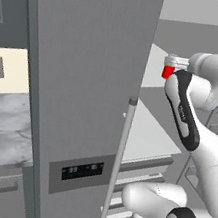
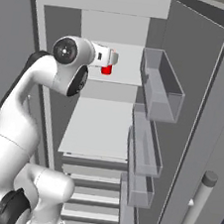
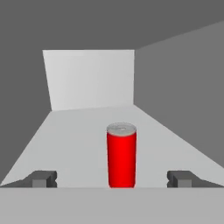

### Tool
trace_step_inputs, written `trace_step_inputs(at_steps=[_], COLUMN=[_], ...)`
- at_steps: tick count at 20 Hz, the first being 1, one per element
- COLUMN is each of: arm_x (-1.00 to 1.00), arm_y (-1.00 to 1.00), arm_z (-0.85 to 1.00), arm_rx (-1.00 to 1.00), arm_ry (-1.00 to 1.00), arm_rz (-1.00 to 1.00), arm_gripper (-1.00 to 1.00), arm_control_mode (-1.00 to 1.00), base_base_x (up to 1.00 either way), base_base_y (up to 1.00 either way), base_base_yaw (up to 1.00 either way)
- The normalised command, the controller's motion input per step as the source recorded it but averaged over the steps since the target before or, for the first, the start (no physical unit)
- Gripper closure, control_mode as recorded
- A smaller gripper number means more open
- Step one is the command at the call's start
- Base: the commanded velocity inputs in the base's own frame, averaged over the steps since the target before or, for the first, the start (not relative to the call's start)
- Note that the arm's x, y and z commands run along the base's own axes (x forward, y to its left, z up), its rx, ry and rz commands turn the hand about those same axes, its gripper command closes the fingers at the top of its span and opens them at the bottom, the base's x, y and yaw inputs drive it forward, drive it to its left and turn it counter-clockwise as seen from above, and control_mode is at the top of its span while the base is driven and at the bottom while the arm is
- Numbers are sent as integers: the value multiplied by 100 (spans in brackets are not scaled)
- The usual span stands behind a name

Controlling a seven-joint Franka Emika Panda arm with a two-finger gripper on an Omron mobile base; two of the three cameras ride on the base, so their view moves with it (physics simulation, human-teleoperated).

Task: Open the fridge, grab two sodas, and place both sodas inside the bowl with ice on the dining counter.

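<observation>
Fridge (image 2: 196, 95): only the right door is swung open.
Can (image 3: 121, 154): red, stood upright on an upper fridge shelf (image 3: 78, 131).
Gripper (image 3: 112, 178): released, fingers spread wide either side of the can; no contact is seen.

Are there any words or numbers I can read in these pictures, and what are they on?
None can be read.
Dark display panel on the fridge door: small pale marks, too blurred to read.
Red can on the fridge shelf: plain, no label or words.
Robot arm: a faint mark along its dark part, too small to read.
</observation>
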Motion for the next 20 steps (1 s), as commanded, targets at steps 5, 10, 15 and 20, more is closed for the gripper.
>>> trace_step_inputs(at_steps=[5, 10, 15, 20], arm_x=[46, 42, 35, 21], arm_y=[-2, -5, -8, -2], arm_z=[-14, -11, -8, -1], arm_rx=[0, 0, 0, 0], arm_ry=[3, 1, 0, 0], arm_rz=[0, 0, 0, 0], arm_gripper=[-100, -100, -100, -100], arm_control_mode=[-100, -100, -100, -100], base_base_x=[0, 0, 0, 0], base_base_y=[0, 0, 0, 0], base_base_yaw=[0, 0, 0, 0])
